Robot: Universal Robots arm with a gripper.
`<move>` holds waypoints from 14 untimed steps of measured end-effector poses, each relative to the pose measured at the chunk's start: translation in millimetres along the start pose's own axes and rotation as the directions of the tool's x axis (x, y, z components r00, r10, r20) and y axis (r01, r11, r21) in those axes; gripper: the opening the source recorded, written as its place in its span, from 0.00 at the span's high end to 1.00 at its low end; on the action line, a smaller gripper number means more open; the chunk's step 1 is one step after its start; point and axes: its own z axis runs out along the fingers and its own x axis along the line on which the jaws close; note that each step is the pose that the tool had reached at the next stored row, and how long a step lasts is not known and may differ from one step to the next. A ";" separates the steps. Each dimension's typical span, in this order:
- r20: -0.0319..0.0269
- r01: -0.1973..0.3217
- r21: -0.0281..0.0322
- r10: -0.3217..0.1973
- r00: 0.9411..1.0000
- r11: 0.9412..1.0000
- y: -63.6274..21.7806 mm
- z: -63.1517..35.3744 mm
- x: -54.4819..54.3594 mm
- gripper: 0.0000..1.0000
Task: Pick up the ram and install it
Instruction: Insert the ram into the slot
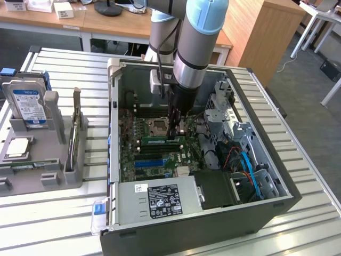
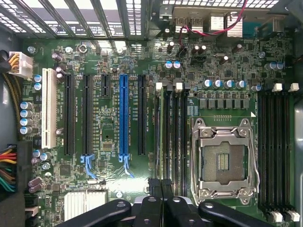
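The ram (image 1: 157, 141), a green stick with a white label, stands on edge along a memory slot on the motherboard (image 1: 144, 160) inside the open computer case. My gripper (image 1: 173, 135) reaches straight down into the case, its fingers shut on the stick's upper edge near its end on the exterior view's right. In the wrist view the ram (image 2: 161, 132) is a thin edge-on strip in the slot row beside the processor socket (image 2: 222, 158). It runs up to the gripper (image 2: 161, 185), whose dark fingertips are pressed together.
More black memory slots (image 2: 274, 151) lie beyond the socket, and a blue expansion slot (image 2: 124, 118) on the other side. The power supply (image 1: 160, 200) and drive cage (image 1: 242, 144) crowd the case. A grey fixture (image 1: 45, 160) with a hard drive (image 1: 25, 104) sits at the exterior view's left.
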 end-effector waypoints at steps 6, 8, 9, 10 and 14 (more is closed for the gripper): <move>0.000 0.000 0.000 0.000 1.000 1.000 -0.1 2.1 0.1 0.88; 0.000 0.000 0.000 0.000 1.000 1.000 -0.1 2.2 0.1 0.88; 0.000 0.000 0.000 0.000 1.000 1.000 -0.1 2.4 -0.2 0.88; 0.000 0.000 0.000 0.000 1.000 1.000 -0.1 2.5 -0.7 0.88; 0.000 0.000 0.000 0.000 1.000 1.000 -0.1 2.5 -0.7 0.88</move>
